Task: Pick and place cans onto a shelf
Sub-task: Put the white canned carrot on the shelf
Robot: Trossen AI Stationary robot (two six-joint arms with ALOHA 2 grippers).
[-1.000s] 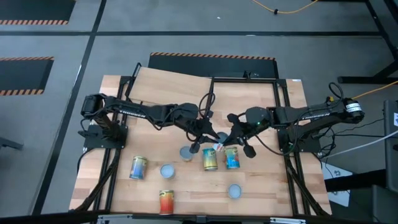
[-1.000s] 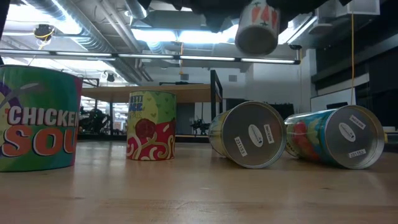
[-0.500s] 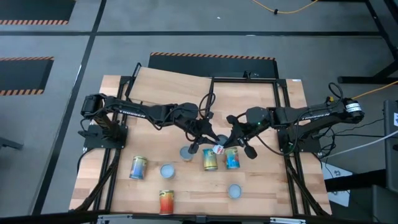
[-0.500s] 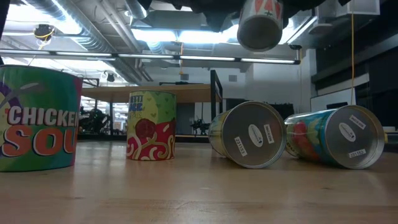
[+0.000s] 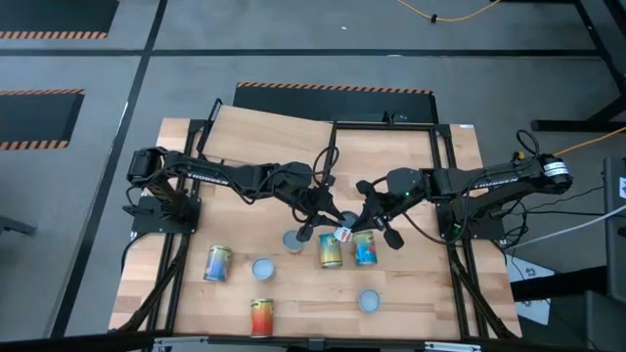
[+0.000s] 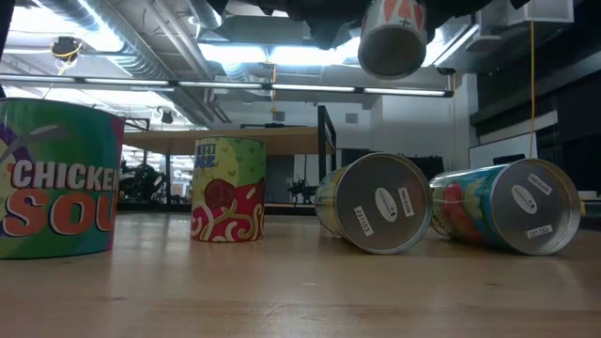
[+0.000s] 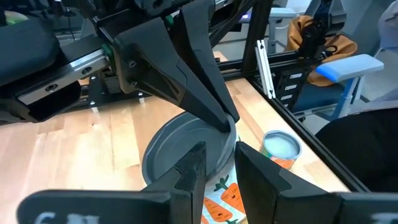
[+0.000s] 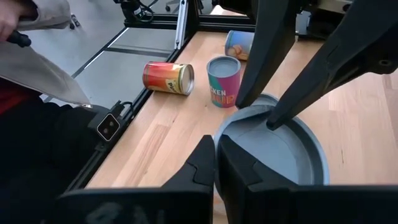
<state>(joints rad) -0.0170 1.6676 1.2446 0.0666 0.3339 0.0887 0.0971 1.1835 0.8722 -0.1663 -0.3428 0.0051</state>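
Observation:
A white can with a carrot label (image 5: pixel 343 233) and a silvery top (image 7: pixel 180 152) hangs above the middle of the table, held by my right gripper. It shows tilted at the top of the low view (image 6: pixel 392 38). My left gripper (image 5: pixel 329 223) comes from the left and my right gripper (image 5: pixel 356 221) from the right, both at the can's top rim. The shelf (image 5: pixel 284 137), a tilted plywood board in a black frame with an upright divider (image 5: pixel 335 147), stands behind them with no can on it. Several other cans lie or stand on the near half of the table. My left gripper has the can's top rim (image 7: pixel 219 163) between its two part-open fingers, one inside the rim and one outside. The can is lifted clear of the table. My right gripper pinches the top rim close beside the left gripper between its two fingers. In the left wrist view its fingers (image 7: pixel 217 115) slant down onto the rim.
Below the held can, two cans (image 5: pixel 330 249) (image 5: pixel 366 246) lie on their sides and one (image 5: pixel 292 240) stands upright. More cans (image 5: pixel 217 262) (image 5: pixel 262 268) (image 5: pixel 261 316) (image 5: pixel 369 300) are nearer the front edge. A person's sleeve (image 8: pixel 31 62) shows beyond the table.
The held can has risen a little and tipped slightly nearer to upright, carried by my right gripper. My right gripper has kept its hold.

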